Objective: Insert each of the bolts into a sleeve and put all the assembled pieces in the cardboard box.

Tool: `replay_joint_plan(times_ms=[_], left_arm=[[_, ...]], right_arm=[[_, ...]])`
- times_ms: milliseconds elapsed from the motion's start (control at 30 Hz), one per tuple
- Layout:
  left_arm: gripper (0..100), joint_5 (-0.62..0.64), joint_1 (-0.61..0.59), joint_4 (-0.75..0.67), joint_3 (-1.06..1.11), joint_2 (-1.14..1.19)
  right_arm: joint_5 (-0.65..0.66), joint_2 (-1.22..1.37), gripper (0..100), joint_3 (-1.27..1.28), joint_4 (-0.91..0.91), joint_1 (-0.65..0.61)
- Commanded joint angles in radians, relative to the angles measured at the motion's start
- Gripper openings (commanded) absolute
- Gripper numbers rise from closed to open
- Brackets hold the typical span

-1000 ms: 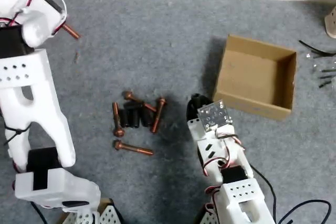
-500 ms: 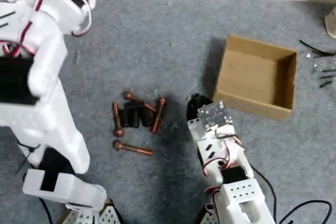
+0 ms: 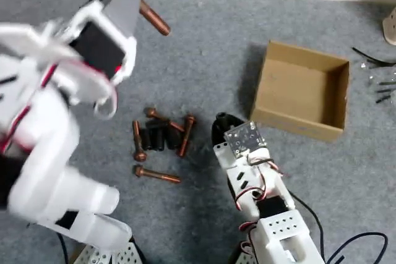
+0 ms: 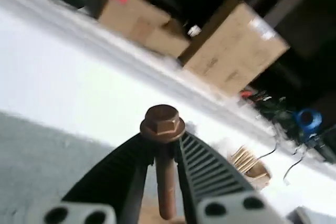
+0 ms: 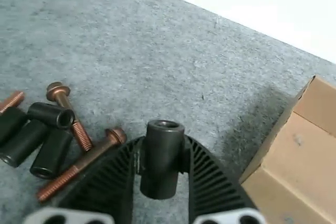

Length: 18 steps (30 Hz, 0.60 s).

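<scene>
1. While my right gripper (image 5: 163, 148) sits low over the grey mat (image 3: 204, 60) near the middle of the scene, it is clamped on a black sleeve (image 5: 160, 161). The sleeve's open end points out past my fingertips, and ribbed fingers (image 5: 202, 169) press on both of its sides.
2. Left of that gripper, a lone bolt (image 3: 158, 174) lies flat on the mat with its head to the left. It is apart from the heap and nearer than it.
3. Just beyond it is the heap, where three bolts (image 3: 185, 135) lie around several loose sleeves (image 3: 158, 135). One bolt lies on the left side, one on the right, and one across the far side. The sleeves lie side by side between them, touching one another.
4. Right of the heap and a little farther off, the box (image 3: 297, 125) stands with its open top up. Its near-left corner is just beside my right gripper.
5. Far left, my left gripper (image 4: 164, 142) is raised well above the mat. It grips a bolt (image 4: 163, 121) by the shank just under its hexagonal head. From above, the shank's free end slants to the right and nearer. That bolt is well apart from the held sleeve.
6. Farthest right, past the box, black cables (image 3: 377, 72) lie on the mat.
</scene>
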Motion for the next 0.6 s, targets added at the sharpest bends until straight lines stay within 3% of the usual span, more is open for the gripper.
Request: replay_joint_plan(times_ms=[0, 433, 567], left_arm=[[6, -0.003, 0.007, 0.009, -0.062, -0.044], [6, -0.003, -0.008, 0.029, -0.05, -0.254], [6, -0.132, -0.008, 0.029, 0.102, -0.326]], right_arm=[[0.003, -0.016, 1.1, 0.117, -0.031, -0.012], [0.003, -0.016, 1.1, 0.117, -0.03, -0.012], [0.003, -0.013, 1.1, 0.117, -0.03, -0.012]])
